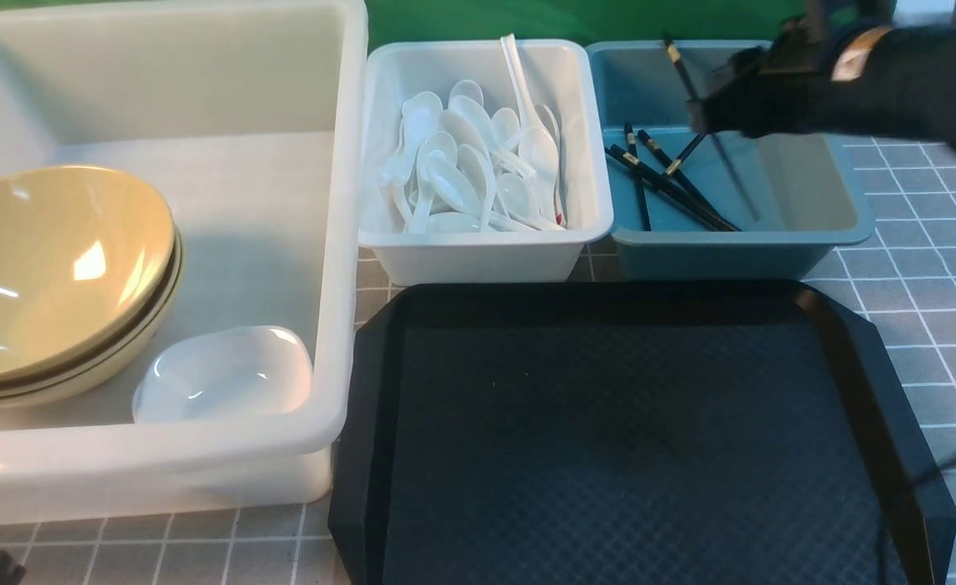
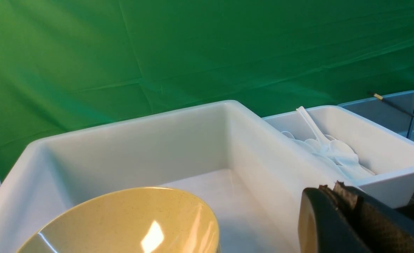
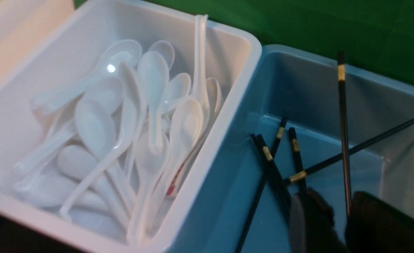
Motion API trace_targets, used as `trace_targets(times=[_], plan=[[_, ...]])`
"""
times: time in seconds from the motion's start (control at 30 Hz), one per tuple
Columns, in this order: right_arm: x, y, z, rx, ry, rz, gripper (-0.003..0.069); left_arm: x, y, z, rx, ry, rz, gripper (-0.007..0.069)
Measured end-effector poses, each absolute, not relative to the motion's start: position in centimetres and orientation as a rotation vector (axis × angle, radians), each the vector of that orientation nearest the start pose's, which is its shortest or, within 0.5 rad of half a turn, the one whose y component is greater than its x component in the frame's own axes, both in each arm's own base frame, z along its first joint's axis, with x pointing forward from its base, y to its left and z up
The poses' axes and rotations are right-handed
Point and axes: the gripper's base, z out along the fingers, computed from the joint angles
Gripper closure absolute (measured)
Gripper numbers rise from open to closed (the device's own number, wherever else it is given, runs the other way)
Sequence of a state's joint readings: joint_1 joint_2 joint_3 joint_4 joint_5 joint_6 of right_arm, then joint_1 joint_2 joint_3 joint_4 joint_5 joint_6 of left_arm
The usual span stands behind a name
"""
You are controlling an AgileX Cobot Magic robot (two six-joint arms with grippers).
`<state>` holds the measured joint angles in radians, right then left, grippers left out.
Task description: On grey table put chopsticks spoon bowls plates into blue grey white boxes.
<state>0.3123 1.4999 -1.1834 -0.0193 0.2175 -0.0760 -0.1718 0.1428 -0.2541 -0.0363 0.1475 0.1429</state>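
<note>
A chopstick slants between the right gripper [image 3: 337, 218] fingers, which are around its middle, directly over the blue-grey box [image 1: 802, 236], presumably so release drops them onto the black sticks just beneath the tool

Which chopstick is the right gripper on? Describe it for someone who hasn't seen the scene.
Find the blue-grey box, rightmost of three. The right gripper hovers above it, fingers either side of one chopstick. It slants, nearly level, gold band on top; one other leans more steeply.
</note>
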Motion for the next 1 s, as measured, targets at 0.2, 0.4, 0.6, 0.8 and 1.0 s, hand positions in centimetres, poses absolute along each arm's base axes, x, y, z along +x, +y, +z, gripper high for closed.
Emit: trace_targets(times=[0.2,0.4,0.6,0.8,1.0], plan=[[25.3,10.0,35.2,-0.497,1.86,0.15,0.0624,5.7,-1.0,27.7,0.216,1.507,-0.056,0.0632],[18.3,7.9,30.9,-0.504,1.786,0.185,0.0627,5.7,-1.0,27.7,0.216,1.507,-0.056,0.0632],[15.9,6.9,25.9,-0.503,1.913,0.197,0.0627,5.7,-1.0,27.7,0.216,1.507,-0.056,0.0632],[14.5,6.3,22.0,-0.524,2.036,0.188,0.0623,5.7,-1.0,27.7,0.216,1.507,-0.056,0.0632],[12.5,5.0,21.0,-0.465,1.923,0.186,0.062,5.7,-1.0,27.7,0.216,1.51,-0.056,0.0632]])
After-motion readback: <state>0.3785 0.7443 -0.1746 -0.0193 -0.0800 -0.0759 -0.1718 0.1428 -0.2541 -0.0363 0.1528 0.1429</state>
